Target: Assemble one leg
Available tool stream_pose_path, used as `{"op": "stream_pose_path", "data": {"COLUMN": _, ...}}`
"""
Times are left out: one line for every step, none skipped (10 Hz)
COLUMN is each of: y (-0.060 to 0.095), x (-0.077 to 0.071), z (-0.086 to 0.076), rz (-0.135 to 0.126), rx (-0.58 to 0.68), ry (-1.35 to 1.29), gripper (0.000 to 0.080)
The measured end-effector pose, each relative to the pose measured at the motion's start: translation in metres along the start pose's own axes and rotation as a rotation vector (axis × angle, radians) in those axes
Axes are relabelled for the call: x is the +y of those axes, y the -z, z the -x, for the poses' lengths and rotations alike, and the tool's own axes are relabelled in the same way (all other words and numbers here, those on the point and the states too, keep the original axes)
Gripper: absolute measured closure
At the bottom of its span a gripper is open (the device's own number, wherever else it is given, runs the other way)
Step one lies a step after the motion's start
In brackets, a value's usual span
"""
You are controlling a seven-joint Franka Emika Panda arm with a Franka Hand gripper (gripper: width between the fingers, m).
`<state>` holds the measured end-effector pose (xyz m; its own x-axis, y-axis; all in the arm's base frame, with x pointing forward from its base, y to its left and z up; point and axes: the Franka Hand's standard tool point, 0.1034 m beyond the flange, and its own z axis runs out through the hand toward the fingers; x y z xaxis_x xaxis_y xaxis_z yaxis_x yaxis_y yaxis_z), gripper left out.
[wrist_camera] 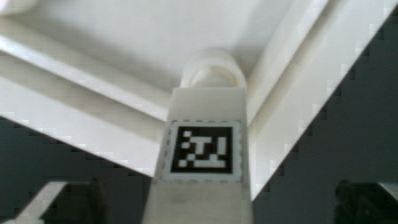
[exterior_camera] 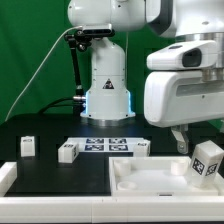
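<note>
The leg (wrist_camera: 201, 140) now stands up in a corner of the big white panel (wrist_camera: 107, 60), and the wrist view looks straight down its side. The two fingers (wrist_camera: 39, 203) sit wide apart, one on each side of the leg, and they do not touch it. So the gripper (wrist_camera: 205, 205) holds nothing right now.

In the exterior view the gripper (exterior_camera: 195, 140) hangs over the near corner of the panel (exterior_camera: 130, 180) at the exterior view's right. The leg (exterior_camera: 207, 160) sits just under and between the fingers there.

My guess is that the step in hand is fixing this one leg into its corner. It looks set in place but I cannot tell if it is all the way tight. The next move may call for the fingers to close on the leg again and turn or push it down. It must stay straight while that happens, or it could tip out of the corner.

Three more small white blocks (exterior_camera: 68, 152) lie on the black table (exterior_camera: 50, 170), well away from the fingers. The marker board (exterior_camera: 105, 146) lies flat among them.

There is no brand name or writing to read. The leg has a black-and-white square tag (wrist_camera: 205, 150) with a blocky pattern, and it faces the wrist camera between the fingers. The other blocks and the marker board have tags like it, too small to make out
</note>
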<state>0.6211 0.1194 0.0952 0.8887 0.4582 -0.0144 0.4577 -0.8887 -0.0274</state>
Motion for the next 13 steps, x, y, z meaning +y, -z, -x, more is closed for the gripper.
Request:
{"op": "stream_pose_path", "data": {"y": -0.002, "x": -0.002, "z": 0.002, "rz": -0.023, "rx": -0.084, "ry": -0.004, "gripper": 0.015}}
{"op": "stream_pose_path", "data": {"y": -0.002, "x": -0.002, "z": -0.004, "rz": -0.031, "rx": -0.107, "ry": -0.004, "gripper": 0.015}}
{"op": "stream_pose_path", "data": {"y": -0.001, "x": 0.0, "z": -0.007, "rz": -0.029, "rx": -0.102, "ry": -0.004, "gripper": 0.015}}
{"op": "stream_pose_path", "data": {"y": -0.001, "x": 0.001, "z": -0.008, "rz": -0.03, "rx": -0.099, "ry": -0.002, "gripper": 0.015}}
{"op": "stream_pose_path", "data": {"y": -0.001, "x": 0.0, "z": -0.008, "rz": -0.03, "rx": -0.099, "ry": -0.002, "gripper": 0.015}}
{"op": "stream_pose_path", "data": {"y": -0.001, "x": 0.0, "z": -0.008, "rz": -0.031, "rx": -0.099, "ry": -0.002, "gripper": 0.015}}
{"op": "stream_pose_path", "data": {"y": -0.002, "x": 0.001, "z": -0.007, "rz": -0.031, "rx": -0.1, "ry": -0.002, "gripper": 0.015}}
{"op": "stream_pose_path", "data": {"y": -0.005, "x": 0.005, "z": -0.007, "rz": -0.029, "rx": -0.096, "ry": 0.004, "gripper": 0.015}}
{"op": "stream_pose_path", "data": {"y": -0.008, "x": 0.01, "z": -0.007, "rz": -0.027, "rx": -0.091, "ry": -0.003, "gripper": 0.015}}
{"op": "stream_pose_path", "data": {"y": -0.009, "x": 0.012, "z": -0.006, "rz": -0.027, "rx": -0.092, "ry": -0.01, "gripper": 0.015}}
{"op": "stream_pose_path", "data": {"y": -0.008, "x": 0.01, "z": -0.007, "rz": -0.026, "rx": -0.091, "ry": -0.01, "gripper": 0.015}}
{"op": "stream_pose_path", "data": {"y": -0.009, "x": 0.009, "z": -0.007, "rz": -0.027, "rx": -0.092, "ry": -0.007, "gripper": 0.0162}}
{"op": "stream_pose_path", "data": {"y": -0.009, "x": 0.011, "z": -0.006, "rz": -0.027, "rx": -0.092, "ry": -0.004, "gripper": 0.0162}}
